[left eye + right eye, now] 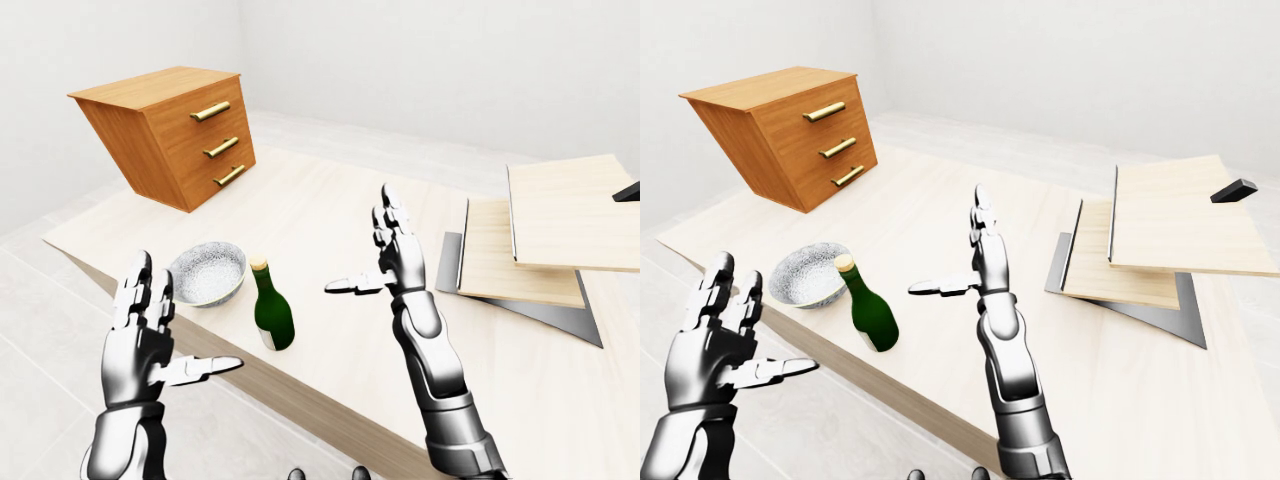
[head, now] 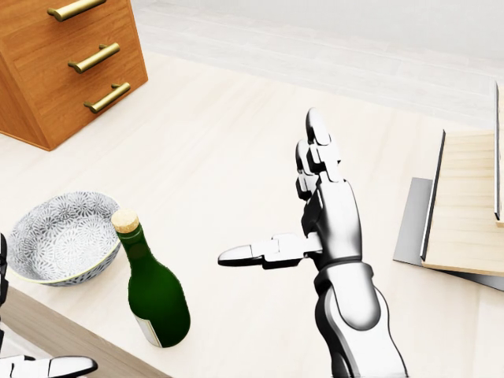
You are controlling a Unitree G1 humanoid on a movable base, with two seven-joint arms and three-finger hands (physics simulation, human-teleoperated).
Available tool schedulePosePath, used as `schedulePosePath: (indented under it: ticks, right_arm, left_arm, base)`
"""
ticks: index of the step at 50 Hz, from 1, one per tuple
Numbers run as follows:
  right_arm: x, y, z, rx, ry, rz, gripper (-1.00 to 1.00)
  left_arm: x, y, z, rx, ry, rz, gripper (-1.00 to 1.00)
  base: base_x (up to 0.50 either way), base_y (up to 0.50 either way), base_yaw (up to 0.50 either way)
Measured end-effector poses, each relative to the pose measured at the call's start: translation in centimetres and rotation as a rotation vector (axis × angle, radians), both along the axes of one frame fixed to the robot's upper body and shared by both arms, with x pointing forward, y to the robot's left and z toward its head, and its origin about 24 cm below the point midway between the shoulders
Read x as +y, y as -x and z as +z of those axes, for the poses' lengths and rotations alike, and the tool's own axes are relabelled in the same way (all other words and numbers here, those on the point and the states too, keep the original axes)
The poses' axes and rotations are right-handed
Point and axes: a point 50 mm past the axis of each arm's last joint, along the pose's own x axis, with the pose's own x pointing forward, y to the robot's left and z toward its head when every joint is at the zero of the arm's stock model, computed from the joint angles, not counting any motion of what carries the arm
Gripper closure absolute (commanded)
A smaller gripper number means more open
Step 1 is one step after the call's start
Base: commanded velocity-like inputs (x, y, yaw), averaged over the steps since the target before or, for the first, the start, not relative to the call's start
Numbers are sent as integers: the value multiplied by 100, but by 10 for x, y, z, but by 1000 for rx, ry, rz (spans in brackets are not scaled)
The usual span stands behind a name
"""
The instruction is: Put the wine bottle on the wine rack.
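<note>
A pale tabletop [image 1: 330, 210] in a white room. The bottle [image 2: 155, 290] stands upright near its lower-left edge, beside a bowl [image 2: 59, 236]. My right hand [image 2: 303, 213], fingers spread and empty, hovers to its right; my left hand [image 1: 150, 335], also spread, waits off the edge.

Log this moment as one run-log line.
wine bottle: upright on table, beside bowl, ungrasped | right hand: open, above table | left hand: open, off table edge | wine rack: empty

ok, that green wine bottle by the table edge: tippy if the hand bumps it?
Probably. The wine bottle stands upright, tall on a narrow base, near the table edge. Its glossy surface may slip in the fingers, and on its side it would likely roll.
</note>
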Motion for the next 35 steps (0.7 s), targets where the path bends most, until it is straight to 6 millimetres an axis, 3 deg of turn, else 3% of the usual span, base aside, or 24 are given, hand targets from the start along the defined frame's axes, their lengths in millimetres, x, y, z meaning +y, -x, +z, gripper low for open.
schedulePosePath:
  ticks: [35]
  right_arm:
    - [36, -3, -8, 53, 1, 73, -100]
  left_arm:
    - [5, 1, -2, 3, 9, 12, -100]
  base:
    - [0, 0, 0]
